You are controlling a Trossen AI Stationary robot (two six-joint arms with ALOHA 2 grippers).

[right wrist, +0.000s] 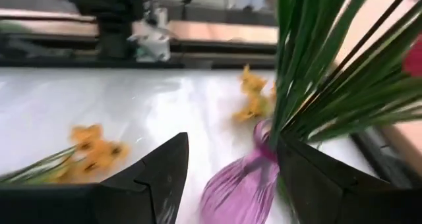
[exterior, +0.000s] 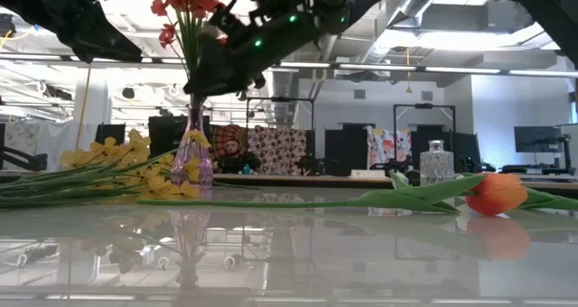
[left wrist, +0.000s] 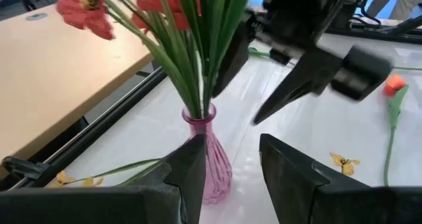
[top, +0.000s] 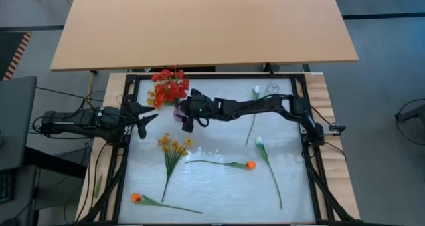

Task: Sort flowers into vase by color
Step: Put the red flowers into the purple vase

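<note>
Near the upper left of the white tabletop [top: 219,186] in the high view, a pink ribbed glass vase [exterior: 193,158] stands upright with a bunch of red flowers [top: 169,88] in it, the green stems fanning out above its neck. Reaching across from the right edge of the frame, the right gripper [top: 186,121] sits right beside the vase; its two dark fingers [right wrist: 161,171] are spread apart on either side of the vase body and grip nothing. At the left of the frame the left gripper [top: 147,117] points toward the vase from just beside it, its fingers [left wrist: 191,171] partly parted, with a gap between them and nothing held.

Below the vase in the frame, a spray of yellow flowers [top: 172,147] lies flat on the tabletop. To its right lies an orange tulip [top: 249,165] on a long leafy stem, and another orange flower [top: 136,198] rests near the lower left corner. Two white flowers lie toward the right side, one [top: 255,93] near the top and one [top: 260,143] in the middle. A clear glass vase [exterior: 436,162] stands at the upper right of the tabletop
</note>
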